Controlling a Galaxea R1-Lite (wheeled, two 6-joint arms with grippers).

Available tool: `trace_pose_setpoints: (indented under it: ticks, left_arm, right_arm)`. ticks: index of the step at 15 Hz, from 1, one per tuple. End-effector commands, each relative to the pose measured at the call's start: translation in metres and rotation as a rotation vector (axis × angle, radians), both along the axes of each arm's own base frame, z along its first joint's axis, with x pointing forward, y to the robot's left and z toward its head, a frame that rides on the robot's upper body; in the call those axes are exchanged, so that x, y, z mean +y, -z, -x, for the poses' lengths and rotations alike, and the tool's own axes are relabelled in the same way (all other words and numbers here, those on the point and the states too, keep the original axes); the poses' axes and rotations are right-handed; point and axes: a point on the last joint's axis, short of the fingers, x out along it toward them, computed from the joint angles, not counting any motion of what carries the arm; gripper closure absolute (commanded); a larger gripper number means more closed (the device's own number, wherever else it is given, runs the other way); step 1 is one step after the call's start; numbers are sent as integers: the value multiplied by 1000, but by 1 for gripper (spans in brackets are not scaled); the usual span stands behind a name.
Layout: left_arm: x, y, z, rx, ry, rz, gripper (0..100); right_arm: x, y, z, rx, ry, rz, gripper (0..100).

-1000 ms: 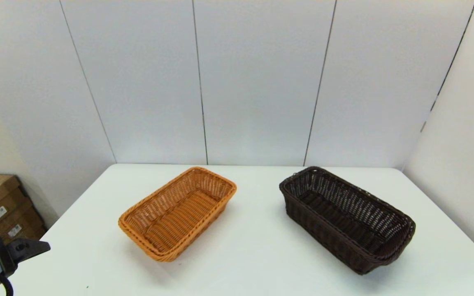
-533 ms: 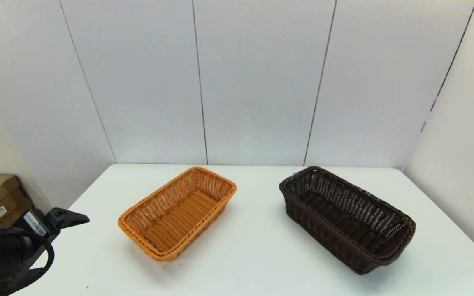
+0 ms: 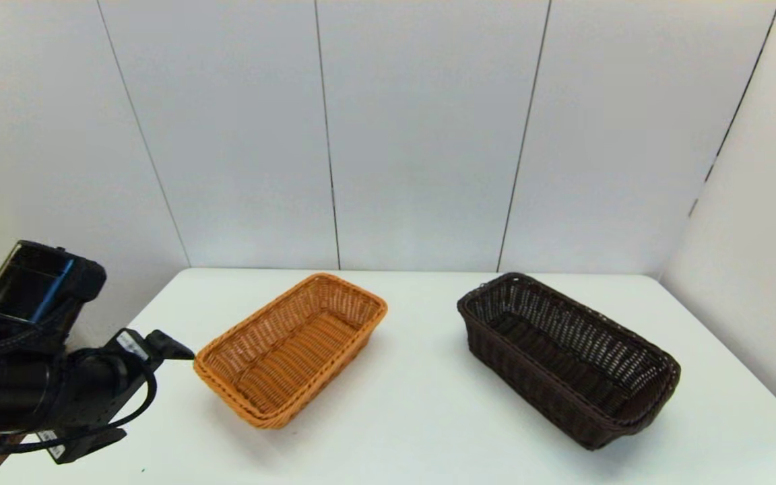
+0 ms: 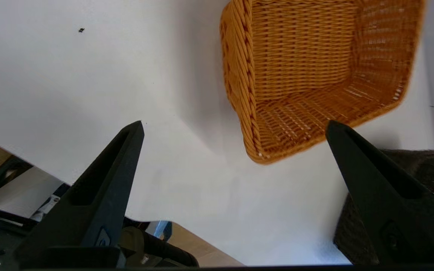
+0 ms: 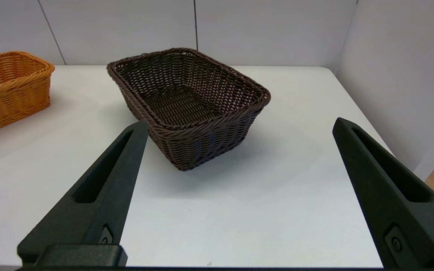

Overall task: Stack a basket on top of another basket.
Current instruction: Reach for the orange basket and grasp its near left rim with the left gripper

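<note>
The dark brown basket (image 3: 566, 357) sits on the right half of the white table (image 3: 415, 417), open side up. The orange-tan basket (image 3: 294, 347) rests left of centre, set at an angle. My left arm reaches in from the left edge, and one of its fingers (image 3: 171, 348) hovers just beside the orange-tan basket's near left corner. The left gripper (image 4: 235, 124) is open and holds nothing, with the orange-tan basket (image 4: 315, 67) just beyond its tips. The right gripper (image 5: 240, 121) is open and empty, held back from the dark brown basket (image 5: 190, 101).
White wall panels (image 3: 428, 135) rise right behind the table's far edge. A side wall (image 3: 765, 269) closes off the right. The table's left edge (image 3: 112, 350) runs under my left arm.
My left arm has come out from the lower left corner and moved forward and right, up to the orange-tan basket's corner. Neither basket has moved.
</note>
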Motion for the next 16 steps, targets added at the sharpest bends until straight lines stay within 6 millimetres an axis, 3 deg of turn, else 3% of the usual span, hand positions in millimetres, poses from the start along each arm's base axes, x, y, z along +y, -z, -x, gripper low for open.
trace_pose_setpoints:
  ticks: [1, 5, 16]
  left_arm:
    - [-9, 41, -47, 102, -20, -21, 0]
    - [-14, 59, -71, 155, -42, -27, 0]
    - [-19, 75, -83, 205, -40, -29, 0]
  right_arm:
    - [0, 0, 0, 1, 0, 0, 0]
    - [0, 0, 0, 1, 0, 0, 0]
    - [0, 0, 0, 1, 0, 0, 0]
